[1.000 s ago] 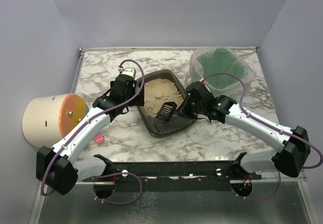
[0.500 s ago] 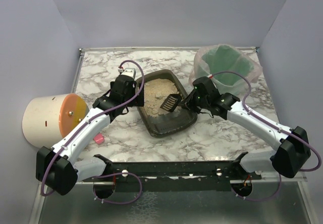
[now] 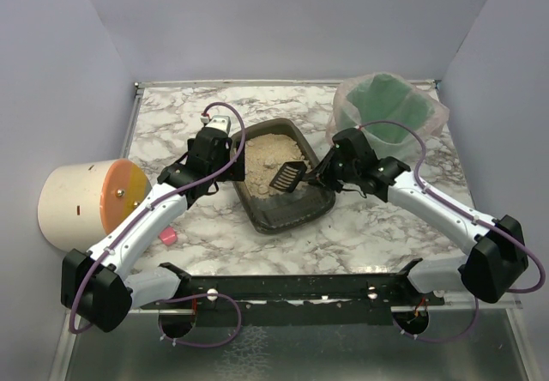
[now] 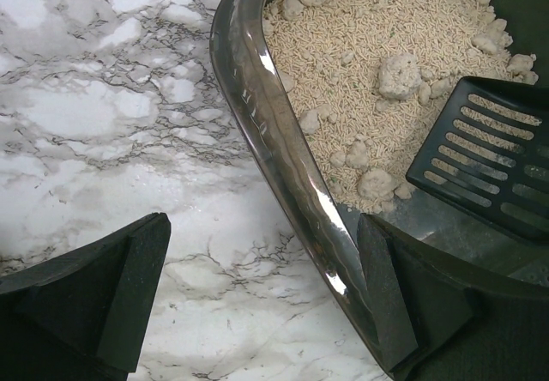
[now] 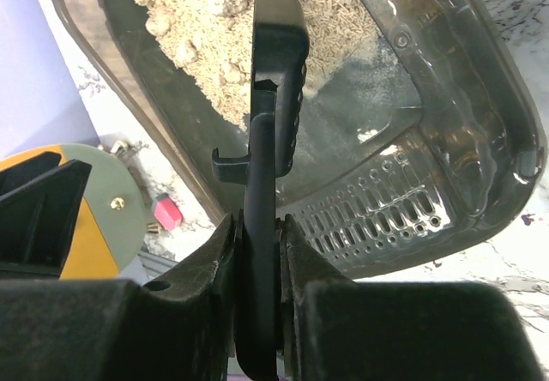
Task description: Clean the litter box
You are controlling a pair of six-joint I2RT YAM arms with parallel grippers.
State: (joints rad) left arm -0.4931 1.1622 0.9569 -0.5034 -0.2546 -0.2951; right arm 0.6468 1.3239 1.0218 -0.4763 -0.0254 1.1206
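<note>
The litter box is a dark tray mid-table, with beige litter and clumps heaped at its far end. My right gripper is shut on the handle of the black slotted scoop, whose blade hangs over the near edge of the litter. In the right wrist view the scoop runs edge-on from the right gripper toward the heap. My left gripper is open and hangs above the litter box's left rim, one finger over the marble outside, the other over the tray.
A green bin lined with a clear bag stands at the back right, close to the right arm. A cream cylinder with an orange face lies at the left edge. A small pink object lies near the left arm.
The right gripper has carried the scoop slightly back toward the litter heap. The left arm has not moved.
</note>
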